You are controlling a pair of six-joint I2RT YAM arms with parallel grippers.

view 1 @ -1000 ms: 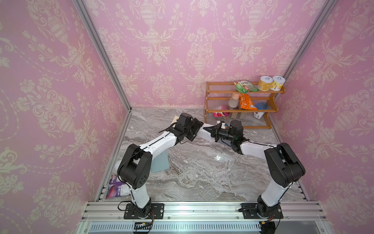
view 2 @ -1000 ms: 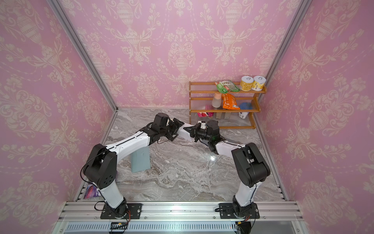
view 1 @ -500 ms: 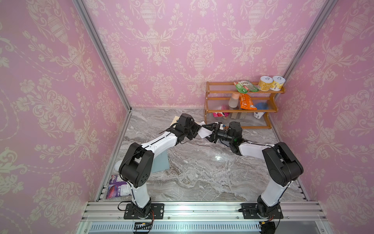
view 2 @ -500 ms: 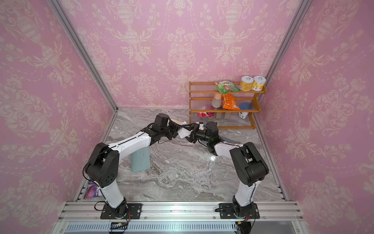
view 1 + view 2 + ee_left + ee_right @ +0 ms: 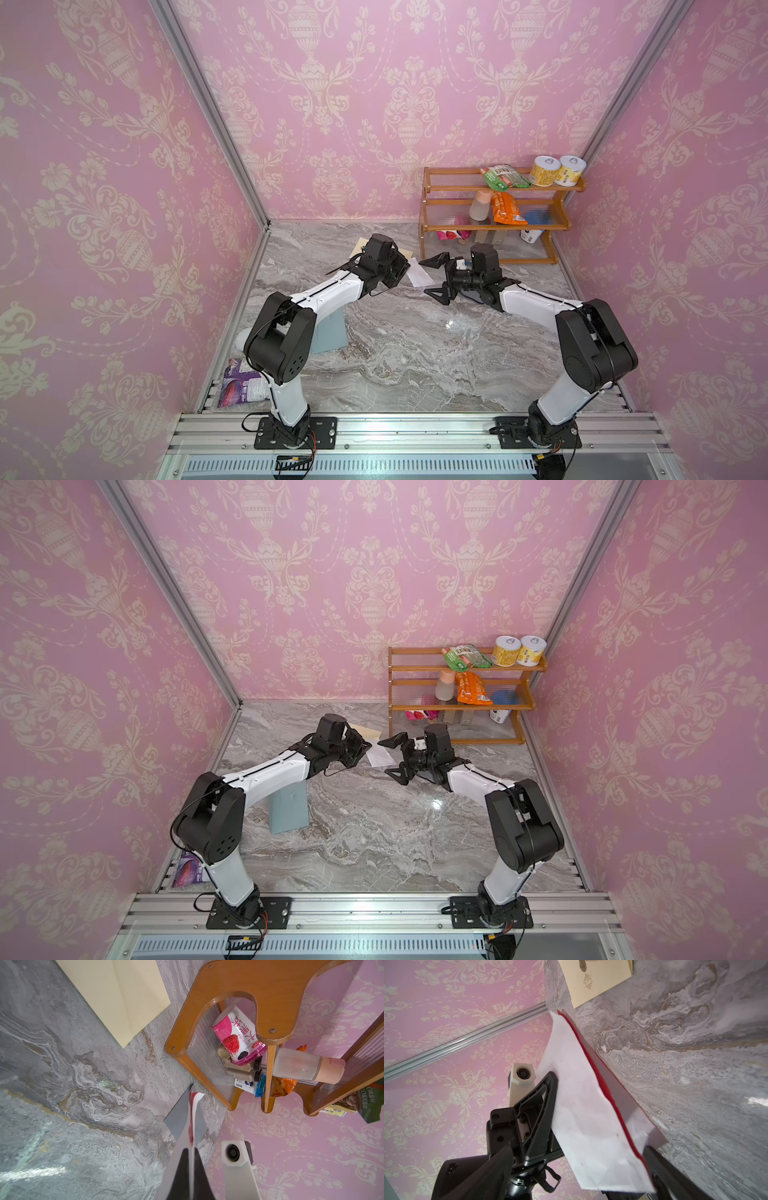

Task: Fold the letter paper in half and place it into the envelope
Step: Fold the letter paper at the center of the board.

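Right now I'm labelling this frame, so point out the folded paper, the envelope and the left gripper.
folded paper [image 5: 581, 1105]: right wrist view, middle of its white face.
envelope [image 5: 116, 991]: left wrist view, cream face beside the flap seam.
left gripper [image 5: 190, 1149]: left wrist view, between its fingertips shut on the paper's edge.

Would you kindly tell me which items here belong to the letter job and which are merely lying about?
Job:
- letter paper, held in the shut left gripper
- cream envelope

Lying about:
- wooden shelf with yellow cans
- blue-grey sheet
- purple packet
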